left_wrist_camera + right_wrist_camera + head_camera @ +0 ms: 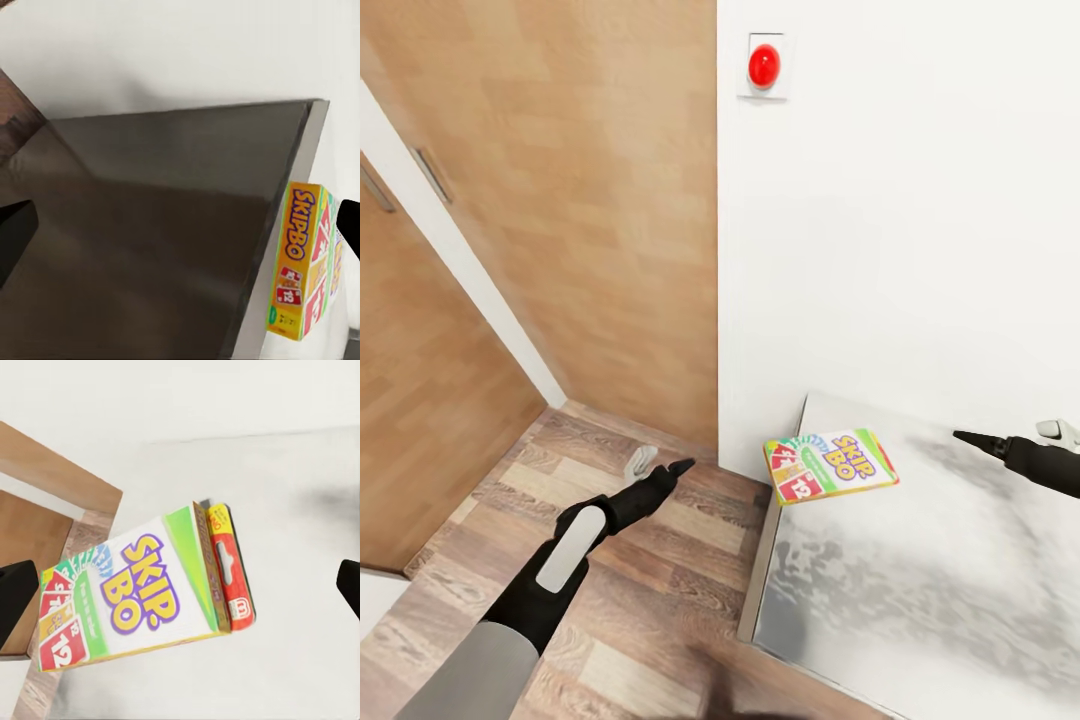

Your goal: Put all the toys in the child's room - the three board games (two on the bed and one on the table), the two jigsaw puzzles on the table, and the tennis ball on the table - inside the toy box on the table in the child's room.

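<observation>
Head view: a green, yellow and red SKIP-BO box (pixel 831 465) lies flat in the middle of the frame, at the far left corner of a pale, mottled bed surface (pixel 920 600) against a white wall (pixel 900 200). In the right wrist view a red strip shows at one end of it, part of the same box.

The right gripper (pixel 1000 440) enters from the right edge, level with the box and apart from it; its fingers stand wide, holding nothing. The left gripper (pixel 678 467) hangs over the wood-plank floor (pixel 650 600) at lower left, beside the bed's dark side; whether it is spread or closed cannot be told.

Risk, as a judgement: the box sits at the corner — a sideways nudge from the right could slide it off onto the floor.
</observation>
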Motion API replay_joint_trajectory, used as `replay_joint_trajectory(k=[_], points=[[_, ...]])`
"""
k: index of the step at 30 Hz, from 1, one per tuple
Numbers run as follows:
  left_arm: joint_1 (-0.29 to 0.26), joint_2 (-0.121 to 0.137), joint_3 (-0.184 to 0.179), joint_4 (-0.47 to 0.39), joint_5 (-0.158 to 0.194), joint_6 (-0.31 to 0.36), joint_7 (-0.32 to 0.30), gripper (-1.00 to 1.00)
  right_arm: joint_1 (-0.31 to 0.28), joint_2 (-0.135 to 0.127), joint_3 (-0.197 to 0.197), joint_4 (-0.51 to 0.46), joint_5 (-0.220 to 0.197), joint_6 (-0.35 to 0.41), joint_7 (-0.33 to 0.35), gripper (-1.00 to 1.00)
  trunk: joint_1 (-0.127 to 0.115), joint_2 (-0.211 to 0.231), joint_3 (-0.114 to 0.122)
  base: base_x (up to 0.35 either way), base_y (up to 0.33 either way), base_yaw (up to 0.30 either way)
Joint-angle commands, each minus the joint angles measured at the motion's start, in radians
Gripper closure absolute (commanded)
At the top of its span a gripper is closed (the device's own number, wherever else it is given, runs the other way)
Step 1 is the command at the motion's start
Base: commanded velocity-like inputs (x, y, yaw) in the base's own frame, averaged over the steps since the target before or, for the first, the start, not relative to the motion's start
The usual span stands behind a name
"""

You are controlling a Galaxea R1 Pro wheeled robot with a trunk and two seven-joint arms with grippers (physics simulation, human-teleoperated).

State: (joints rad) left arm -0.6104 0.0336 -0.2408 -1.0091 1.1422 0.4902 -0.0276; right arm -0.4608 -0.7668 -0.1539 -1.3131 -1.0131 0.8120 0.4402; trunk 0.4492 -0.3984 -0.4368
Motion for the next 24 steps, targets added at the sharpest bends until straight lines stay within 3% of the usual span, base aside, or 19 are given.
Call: replay_joint_trajectory(k=[1, 8, 24], points=[[-0.001, -0.001, -0.001, 0.000, -0.010, 0.000, -0.005, -1.00, -0.001, 0.000, -0.001, 0.000, 0.001, 0.006, 0.003, -1.00, 0.001, -0.002, -0.001, 0.210, 0.000, 0.000], [-0.001, -0.011, -0.002, 0.002, -0.046, -0.009, -0.017, -1.00, -0.001, 0.000, -0.001, -0.005, 0.001, 0.006, 0.003, -1.00, 0.001, -0.002, -0.001, 0.203, 0.000, 0.000], [-0.002, -0.017, -0.002, 0.004, -0.062, -0.017, -0.022, -1.00, -0.001, 0.001, -0.001, -0.014, 0.001, 0.006, 0.003, -1.00, 0.001, -0.002, -0.001, 0.053, 0.000, 0.000]])
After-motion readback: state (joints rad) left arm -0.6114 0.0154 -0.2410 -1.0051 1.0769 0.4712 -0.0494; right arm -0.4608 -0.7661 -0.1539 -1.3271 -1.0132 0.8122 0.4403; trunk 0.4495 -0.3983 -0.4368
